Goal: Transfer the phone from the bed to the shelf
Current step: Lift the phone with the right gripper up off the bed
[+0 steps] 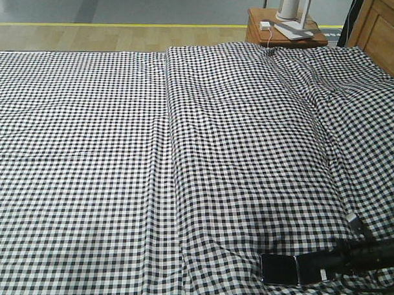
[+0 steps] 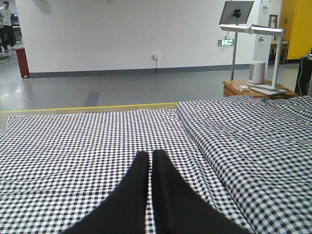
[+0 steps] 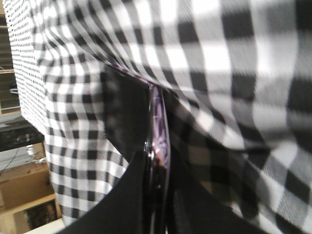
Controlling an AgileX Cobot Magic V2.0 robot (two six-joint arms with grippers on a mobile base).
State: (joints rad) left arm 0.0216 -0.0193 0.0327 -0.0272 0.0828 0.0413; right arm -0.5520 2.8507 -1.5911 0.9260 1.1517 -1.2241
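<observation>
Grasp step: the right tool [image 1: 311, 266] pinched the phone [image 1: 278, 269] against the bed [image 1: 151, 152]; next, likely, a lift toward the shelf.

bedside table [image 1: 255, 30], desk lamp [image 2: 258, 30], perhaps a speaker [image 2: 256, 72]

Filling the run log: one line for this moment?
right gripper: shut on phone | phone: on bed | left gripper: shut, empty, above bed

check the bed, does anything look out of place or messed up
Only the phone is out of place: it lies at the near right edge of the bed, its end held in the right gripper. The sheet has a long ridge down the middle, ordinary rumpling. Nothing spilled or damaged.
</observation>
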